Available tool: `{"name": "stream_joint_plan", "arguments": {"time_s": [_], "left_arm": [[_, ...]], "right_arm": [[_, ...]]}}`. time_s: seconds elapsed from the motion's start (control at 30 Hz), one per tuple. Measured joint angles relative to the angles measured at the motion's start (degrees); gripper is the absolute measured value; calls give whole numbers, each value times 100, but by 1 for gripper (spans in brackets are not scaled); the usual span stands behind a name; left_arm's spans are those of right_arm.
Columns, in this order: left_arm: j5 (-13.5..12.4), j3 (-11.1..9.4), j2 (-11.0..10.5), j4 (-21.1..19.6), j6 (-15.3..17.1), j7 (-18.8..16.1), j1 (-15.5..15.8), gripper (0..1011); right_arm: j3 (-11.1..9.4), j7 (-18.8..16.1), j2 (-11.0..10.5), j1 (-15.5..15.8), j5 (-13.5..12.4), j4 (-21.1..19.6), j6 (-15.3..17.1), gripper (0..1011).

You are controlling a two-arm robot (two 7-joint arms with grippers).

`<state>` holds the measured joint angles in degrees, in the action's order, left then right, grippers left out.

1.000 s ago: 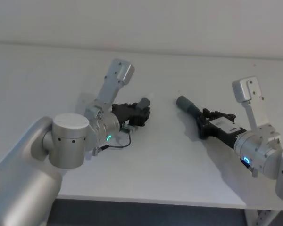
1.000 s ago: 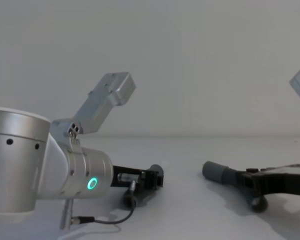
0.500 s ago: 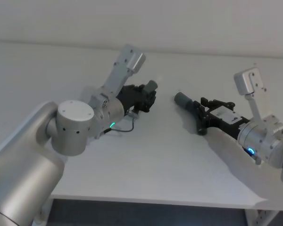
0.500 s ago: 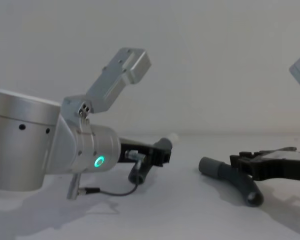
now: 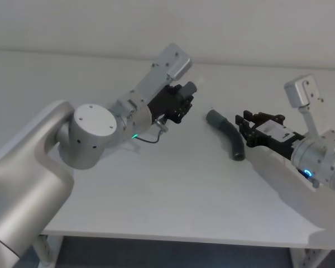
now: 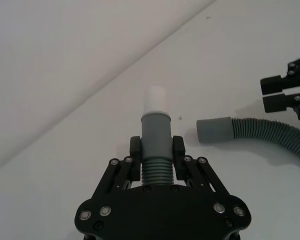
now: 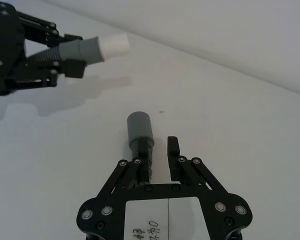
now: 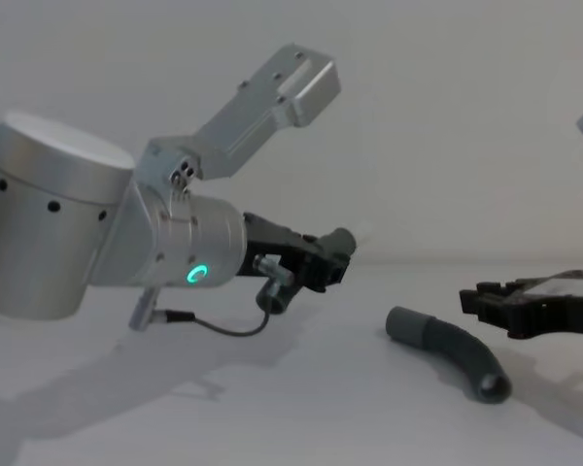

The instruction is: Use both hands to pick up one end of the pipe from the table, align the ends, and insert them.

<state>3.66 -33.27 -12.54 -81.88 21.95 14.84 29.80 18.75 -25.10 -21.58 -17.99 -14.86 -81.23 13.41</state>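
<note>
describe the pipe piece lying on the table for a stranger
On the white table, look by the open right hand. A curved grey ribbed pipe piece lies there. Unlike the white-tipped piece in the left hand, its end is plain grey.

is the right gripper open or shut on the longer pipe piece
Open. The right gripper has its jaws standing apart with a gap between them, and the longer pipe piece lies loose on the table.

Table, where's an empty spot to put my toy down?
The front of the table, between the two arms, is bare. So is the far left corner, behind the left arm. The middle is crowded: the left gripper holds the short pipe above it, the long pipe lies there, and the open right gripper is beside it.
</note>
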Motion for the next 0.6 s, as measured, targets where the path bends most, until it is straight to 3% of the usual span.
{"name": "stream_joint_plan", "arguments": {"time_s": [0.07, 0.6], "left_arm": [[-68, -52, -49, -32, 3, 49, 39, 359], [-559, -395, -421, -331, 64, 449, 333, 359]], "right_arm": [[3, -15, -17, -13, -3, 8, 0, 221], [19, -69, -104, -86, -19, 53, 6, 711]]}}
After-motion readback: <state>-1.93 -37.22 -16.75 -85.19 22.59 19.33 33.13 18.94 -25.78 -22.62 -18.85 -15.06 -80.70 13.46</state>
